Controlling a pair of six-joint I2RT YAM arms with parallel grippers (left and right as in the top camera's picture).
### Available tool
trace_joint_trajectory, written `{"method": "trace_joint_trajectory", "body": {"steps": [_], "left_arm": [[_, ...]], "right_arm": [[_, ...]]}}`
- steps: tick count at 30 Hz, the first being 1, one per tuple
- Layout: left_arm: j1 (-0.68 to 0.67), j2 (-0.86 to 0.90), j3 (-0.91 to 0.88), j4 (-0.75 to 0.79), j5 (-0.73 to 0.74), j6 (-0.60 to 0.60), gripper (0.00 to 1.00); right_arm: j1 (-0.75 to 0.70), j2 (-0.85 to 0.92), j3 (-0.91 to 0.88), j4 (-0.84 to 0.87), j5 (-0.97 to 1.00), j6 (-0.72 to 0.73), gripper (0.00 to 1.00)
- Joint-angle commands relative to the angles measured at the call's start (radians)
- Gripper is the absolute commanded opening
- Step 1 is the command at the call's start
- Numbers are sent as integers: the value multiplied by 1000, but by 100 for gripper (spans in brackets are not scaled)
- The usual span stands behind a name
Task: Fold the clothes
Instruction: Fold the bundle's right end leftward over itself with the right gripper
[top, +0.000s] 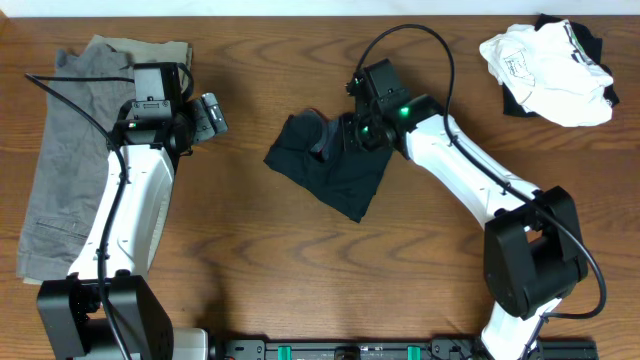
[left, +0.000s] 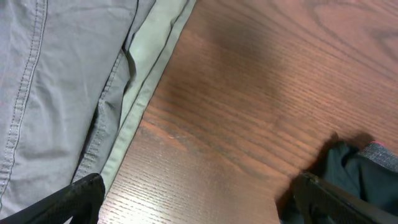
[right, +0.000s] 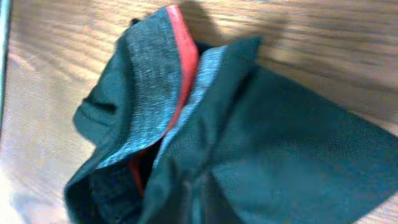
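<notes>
The black leggings (top: 335, 170) lie bunched in a folded heap at the table's middle. In the right wrist view the leggings (right: 292, 137) fill the frame, with the coral-red and grey waistband (right: 163, 74) turned up at the left. My right gripper (top: 362, 128) hovers above the heap's upper right part. Its nearly closed fingers show blurred at the bottom centre of its view, above the cloth. My left gripper (top: 210, 115) is open and empty over bare wood (left: 199, 208), left of the leggings. One edge of the leggings (left: 351, 168) shows by its right finger.
Folded grey trousers (top: 70, 150) lie along the left side under my left arm, and their hem also shows in the left wrist view (left: 56, 74). A crumpled white and black garment (top: 550, 60) lies at the back right corner.
</notes>
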Motion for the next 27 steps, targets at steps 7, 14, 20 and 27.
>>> {"method": "trace_joint_trajectory", "body": {"steps": [7,14,20,27], "left_arm": [[3,5,-11,12,-13,6,98],[3,5,-11,9,-13,6,98],[5,5,-11,5,-13,40,98],[36,5,-11,9,-13,39,98]], "right_arm": [[10,4,-21,-10,76,67,1],[53,92,-21,51,15,81,1],[77,122,-21,133,-34,80,1],[112,129,-20,301,-51,76,1]]}}
